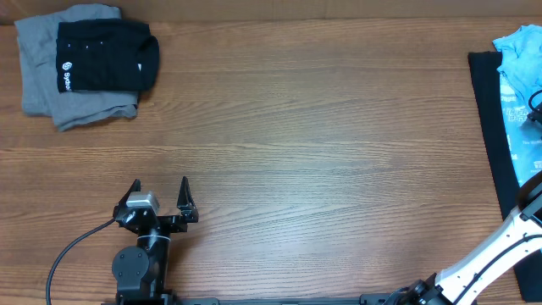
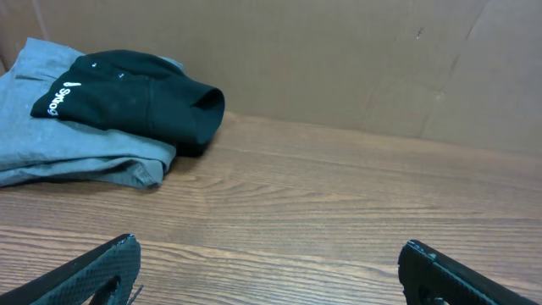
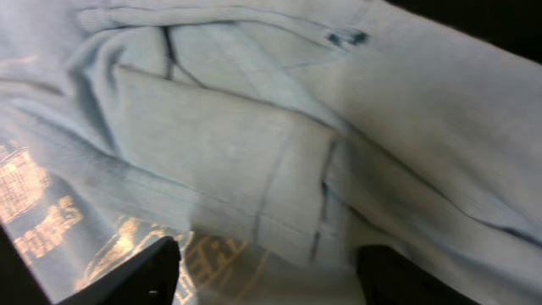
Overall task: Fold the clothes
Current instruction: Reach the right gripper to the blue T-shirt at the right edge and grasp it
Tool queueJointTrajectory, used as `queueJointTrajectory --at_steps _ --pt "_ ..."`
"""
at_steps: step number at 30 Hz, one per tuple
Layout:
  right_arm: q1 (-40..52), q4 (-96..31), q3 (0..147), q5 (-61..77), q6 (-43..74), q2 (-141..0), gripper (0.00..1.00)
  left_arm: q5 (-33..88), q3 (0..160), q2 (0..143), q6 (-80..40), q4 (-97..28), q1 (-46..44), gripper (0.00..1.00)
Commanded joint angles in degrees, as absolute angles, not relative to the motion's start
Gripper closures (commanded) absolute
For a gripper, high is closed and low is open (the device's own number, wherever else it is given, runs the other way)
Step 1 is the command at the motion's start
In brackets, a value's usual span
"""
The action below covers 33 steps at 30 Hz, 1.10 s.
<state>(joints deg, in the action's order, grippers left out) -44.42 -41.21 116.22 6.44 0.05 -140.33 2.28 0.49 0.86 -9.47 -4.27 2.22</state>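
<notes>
Left gripper [image 1: 160,181] spread wide, empty, over table [image 1: 322,127]. Right gripper [image 3: 269,271] parted, close above light blue T-shirt [image 3: 254,152], nothing clamped. Grey garment [image 1: 38,76] and black garment [image 1: 106,55] in far-left corner; open wood between.

You have light blue T-shirt [image 1: 518,51] at far right table edge: crumpled, creased, pale lettering showing. It lies on black garment [image 1: 483,127], spread flat. Your far left corner: folded grey garment [image 1: 38,85], with folded black piece [image 1: 106,55], white logo, stacked on top.
</notes>
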Motion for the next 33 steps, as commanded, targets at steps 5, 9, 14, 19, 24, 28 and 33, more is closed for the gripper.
queueJointTrajectory --at_steps 5,9,14,19,24,28,33 --pt "-43.16 -39.57 117.36 9.1 0.32 -141.14 0.32 1.89 0.27 0.3 -9.02 -4.32 1.74 0.0" --pt "-42.85 -39.18 117.34 9.08 0.32 -141.14 0.32 1.89 0.27 0.3 -9.02 -4.29 1.74 0.0" --pt "-42.81 -38.63 117.34 8.47 0.32 -141.18 0.37 1.91 0.27 0.3 -9.02 -4.29 1.74 0.0" --pt "-42.83 -38.59 116.97 7.55 0.34 -141.25 0.39 1.89 0.27 0.3 -9.02 -4.29 1.74 0.0" --pt "-42.87 -37.76 115.26 5.37 0.32 -141.25 0.42 1.91 0.27 0.3 -9.02 -4.29 1.74 0.0" --pt "-42.87 -37.28 115.13 5.02 0.67 -141.25 0.59 1.91 0.27 0.3 -9.02 -4.29 1.74 0.0" --pt "-42.92 -37.34 115.13 5.02 1.96 -141.25 0.85 1.89 0.27 0.3 -9.02 -4.29 1.74 0.0"
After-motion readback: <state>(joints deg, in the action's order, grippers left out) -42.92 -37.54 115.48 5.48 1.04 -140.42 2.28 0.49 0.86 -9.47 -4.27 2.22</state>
